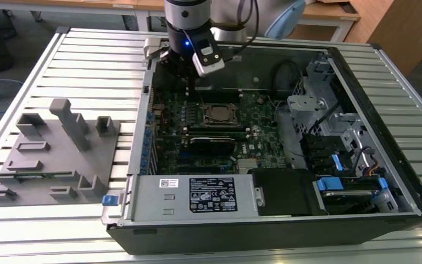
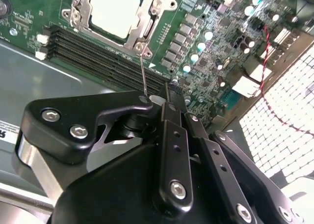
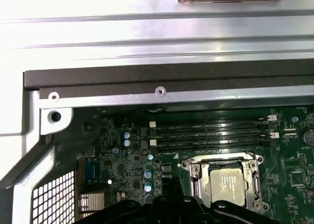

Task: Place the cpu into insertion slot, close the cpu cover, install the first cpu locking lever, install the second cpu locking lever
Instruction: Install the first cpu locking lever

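The cpu (image 2: 115, 10) lies flat in the insertion slot (image 1: 221, 114) on the green board, its pale metal top showing in both wrist views (image 3: 229, 184). The cpu cover (image 2: 147, 30), a silvery frame (image 3: 223, 161), lies down around it. A thin wire locking lever (image 2: 143, 71) stands up from the socket's corner, and its free end meets the tip of my gripper (image 2: 164, 94). The gripper's black links converge there, so it looks shut; the lever is not pinched. In the exterior view the gripper (image 1: 189, 81) hangs over the board's far left part, just beyond the socket.
Long black memory slots (image 2: 103, 62) run beside the socket. The open computer case (image 1: 357, 71) lies on a slatted metal table, with a labelled power supply box (image 1: 196, 195) at its near side and drive cages (image 1: 321, 110) on the exterior view's right. A grey fixture block (image 1: 50, 159) sits left of the case.
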You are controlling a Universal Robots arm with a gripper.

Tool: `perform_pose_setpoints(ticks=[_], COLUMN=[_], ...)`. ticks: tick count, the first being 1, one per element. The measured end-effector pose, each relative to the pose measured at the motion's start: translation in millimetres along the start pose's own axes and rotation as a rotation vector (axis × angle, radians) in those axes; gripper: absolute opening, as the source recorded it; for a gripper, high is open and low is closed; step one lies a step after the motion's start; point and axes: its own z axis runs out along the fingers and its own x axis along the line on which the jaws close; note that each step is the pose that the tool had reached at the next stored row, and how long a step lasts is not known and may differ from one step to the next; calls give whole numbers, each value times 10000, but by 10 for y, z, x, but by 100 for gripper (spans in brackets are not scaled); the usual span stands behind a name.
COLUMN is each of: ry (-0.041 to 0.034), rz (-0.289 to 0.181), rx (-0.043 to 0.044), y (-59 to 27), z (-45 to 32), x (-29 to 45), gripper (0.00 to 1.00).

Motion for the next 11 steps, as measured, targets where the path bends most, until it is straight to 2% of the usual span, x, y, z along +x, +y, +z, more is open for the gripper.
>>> perform_pose_setpoints(ticks=[4, 11], ry=[2, 2], rz=[1, 1], rx=[2, -1], y=[42, 64], z=[10, 15], x=[10, 40], gripper=[11, 11])
